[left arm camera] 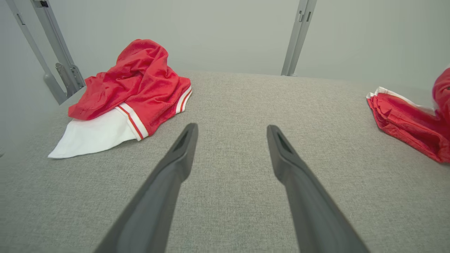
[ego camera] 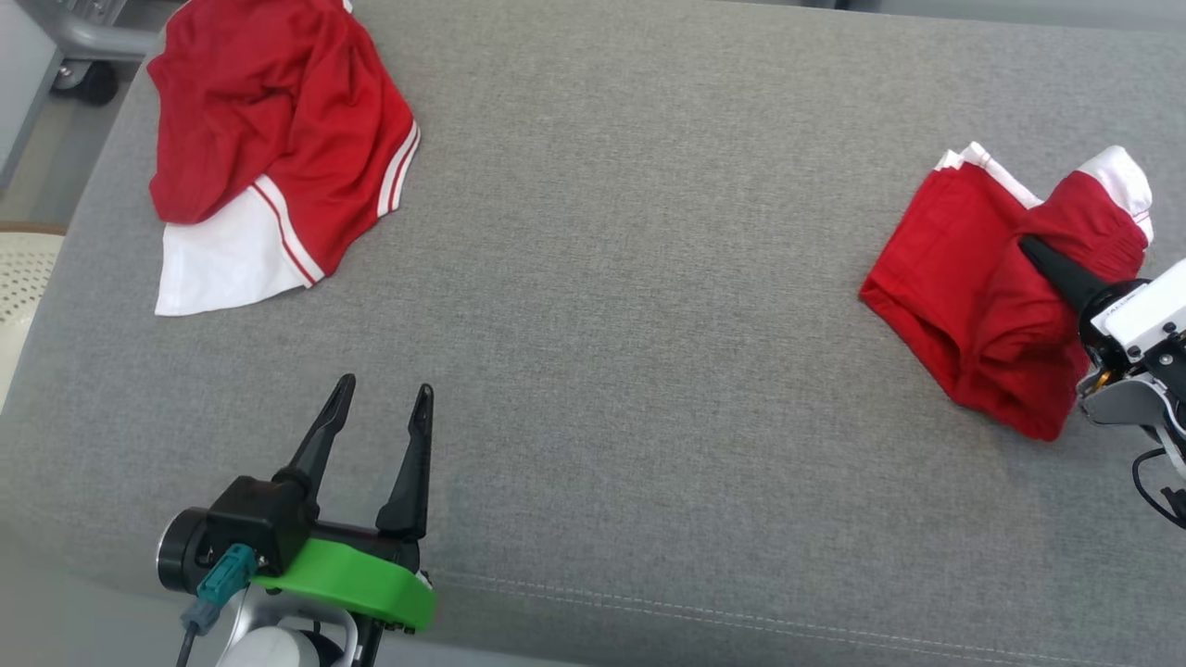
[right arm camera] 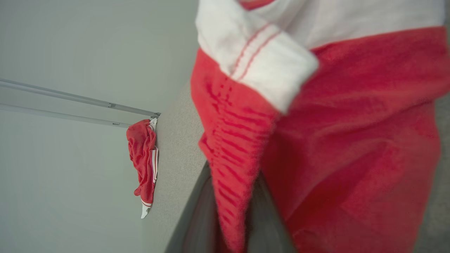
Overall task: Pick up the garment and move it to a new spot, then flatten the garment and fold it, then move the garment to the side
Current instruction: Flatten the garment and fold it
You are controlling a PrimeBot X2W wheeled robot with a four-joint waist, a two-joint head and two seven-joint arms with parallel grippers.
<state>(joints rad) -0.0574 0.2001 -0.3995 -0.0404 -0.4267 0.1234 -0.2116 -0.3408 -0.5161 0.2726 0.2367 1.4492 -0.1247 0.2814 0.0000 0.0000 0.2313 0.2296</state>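
A folded red garment with white trim lies at the right side of the grey cushion. My right gripper is shut on a bunched fold of it, near its white-banded end. In the right wrist view the red and white cloth hangs close over the dark fingers, with a red fold pinched between them. The same garment appears at the right edge of the left wrist view. My left gripper stands open over bare cushion at the lower left, holding nothing.
Another red and white garment lies crumpled at the far left corner. Grey metal frame posts rise behind the cushion. A caster wheel and a cream perforated object sit beyond the left edge.
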